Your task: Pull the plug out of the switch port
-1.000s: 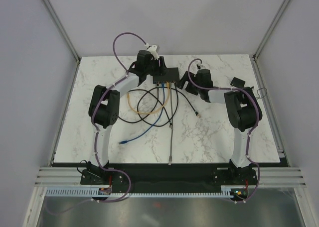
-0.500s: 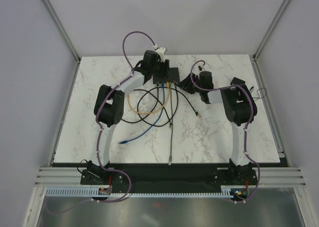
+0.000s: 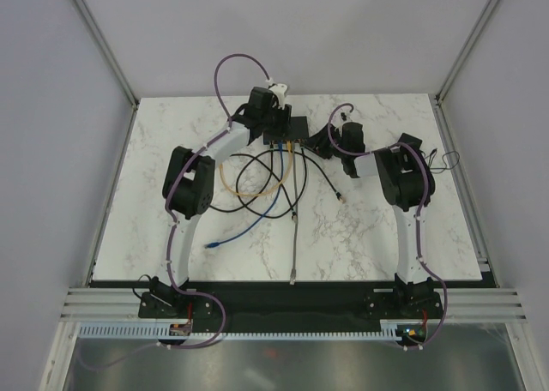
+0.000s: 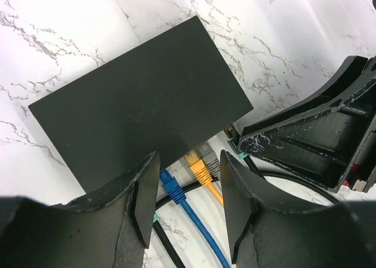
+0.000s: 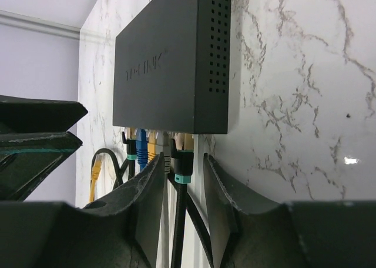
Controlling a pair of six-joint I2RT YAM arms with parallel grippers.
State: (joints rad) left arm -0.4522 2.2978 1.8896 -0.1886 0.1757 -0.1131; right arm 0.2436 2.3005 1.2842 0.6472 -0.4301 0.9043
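black flat rectangular plastic switch (image 5: 170, 56) lies at the far middle of the white marble table (image 3: 360, 228), and its top carries faint "tp-link" letters. right gripper (image 5: 183, 188) stands partly open around the black plug with teal collar (image 5: 183, 164), with a thin gap on each side. left gripper (image 4: 188, 186) is about half open over the blue plug (image 4: 171, 184) and the yellow plug (image 4: 198, 169); contact i cannot tell.
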